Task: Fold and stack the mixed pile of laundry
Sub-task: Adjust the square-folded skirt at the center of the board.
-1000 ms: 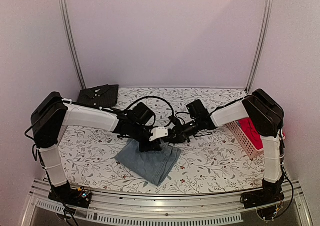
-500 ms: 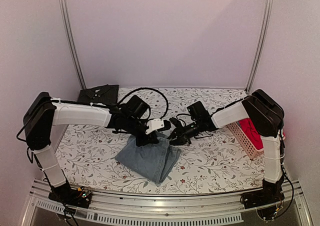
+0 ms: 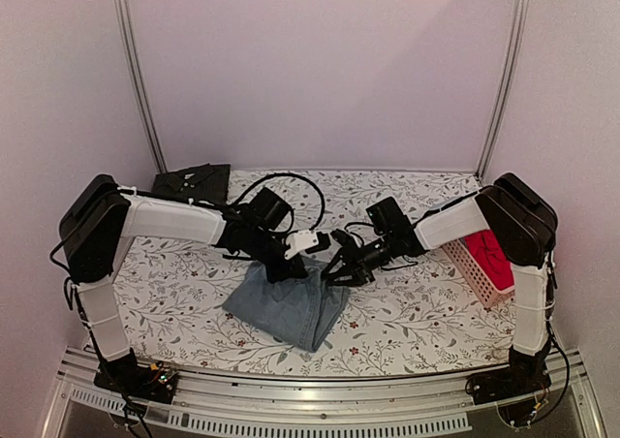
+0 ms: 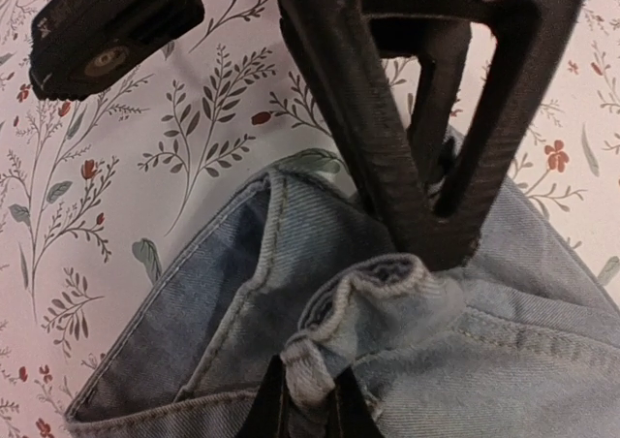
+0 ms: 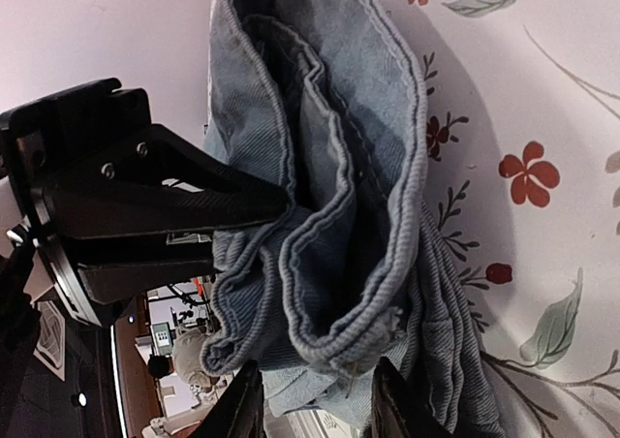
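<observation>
Left tool (image 4: 300, 404), with right tool (image 5: 315, 399) open close by, pinched the denim's (image 3: 291, 307) far edge on flowered table (image 3: 417, 312).

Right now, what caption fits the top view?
Left gripper, with right gripper open close by, pinches faded light-blue folded denim on flowery tablecloth.

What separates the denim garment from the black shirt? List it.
Colour: the denim garment is faded light blue, the black shirt dark. Place: denim garment mid-table, black shirt far-left corner. State: denim garment bunched, pinched by the left gripper; black shirt flat, untouched. Both lie on the floral table.
</observation>
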Tool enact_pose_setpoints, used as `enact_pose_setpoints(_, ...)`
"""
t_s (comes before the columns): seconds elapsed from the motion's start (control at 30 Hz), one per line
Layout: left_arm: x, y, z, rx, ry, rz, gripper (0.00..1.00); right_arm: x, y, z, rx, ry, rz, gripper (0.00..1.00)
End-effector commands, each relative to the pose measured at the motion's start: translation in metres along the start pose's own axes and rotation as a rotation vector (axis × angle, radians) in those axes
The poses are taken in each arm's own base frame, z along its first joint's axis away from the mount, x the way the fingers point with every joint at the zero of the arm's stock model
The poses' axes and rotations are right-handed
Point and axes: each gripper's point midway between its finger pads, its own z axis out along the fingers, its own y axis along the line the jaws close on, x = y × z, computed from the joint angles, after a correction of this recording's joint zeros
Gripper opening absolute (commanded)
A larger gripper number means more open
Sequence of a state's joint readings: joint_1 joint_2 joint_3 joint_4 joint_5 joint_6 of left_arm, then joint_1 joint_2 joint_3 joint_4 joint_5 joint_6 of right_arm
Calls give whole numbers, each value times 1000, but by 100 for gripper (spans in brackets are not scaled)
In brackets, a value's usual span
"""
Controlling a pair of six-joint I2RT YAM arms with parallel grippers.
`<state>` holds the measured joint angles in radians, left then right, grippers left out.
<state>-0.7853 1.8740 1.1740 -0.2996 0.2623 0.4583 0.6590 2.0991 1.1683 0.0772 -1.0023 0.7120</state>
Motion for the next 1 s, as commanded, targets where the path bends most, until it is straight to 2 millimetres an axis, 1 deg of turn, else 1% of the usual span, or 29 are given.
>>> enact_pose_setpoints(0.0,-8,19,4,-41,-25,-19,0,5,22,-10,-57,5,-63,39)
enact_pose_setpoints(0.13,-6,22,3,-27,-36,-29,0,4,23,-10,-72,-8,-86,48)
enact_pose_setpoints(0.23,-4,21,4,-14,-37,-34,0,-3,29,-10,-88,-31,-109,53)
enact_pose_setpoints(0.3,-3,21,5,-9,-39,-41,0,-10,30,-9,-86,-43,-113,54)
enact_pose_setpoints(0.47,-5,24,4,-5,-56,-59,0,-24,7,3,-41,-64,-58,52)
enact_pose_setpoints(0.5,-4,25,4,-6,-53,-61,0,-26,6,4,-39,-65,-53,52)
enact_pose_setpoints(0.57,-2,27,4,-14,-51,-68,0,-30,6,7,-44,-63,-55,49)
enact_pose_setpoints(0.67,-6,33,0,-33,-59,-82,10,-37,13,8,-51,-68,-76,41)
enact_pose_setpoints(0.73,-11,37,-6,-44,-88,-94,11,-41,9,11,-33,-62,-56,41)
enact_pose_setpoints(0.8,-16,40,-14,-49,-123,-104,11,-43,-1,14,-9,-61,-49,41)
enact_pose_setpoints(0.87,-15,42,-15,-44,-129,-114,11,-43,-3,15,-6,-58,-49,42)
enact_pose_setpoints(0.9,-15,41,-13,-39,-124,-113,11,-42,-2,16,-11,-53,-53,38)
enact_pose_setpoints(0.93,-13,42,-11,-38,-116,-120,13,-42,-1,16,-16,-50,-57,29)
enact_pose_setpoints(0.97,-12,43,-11,-41,-114,-129,16,-43,1,16,-21,-47,-64,20)
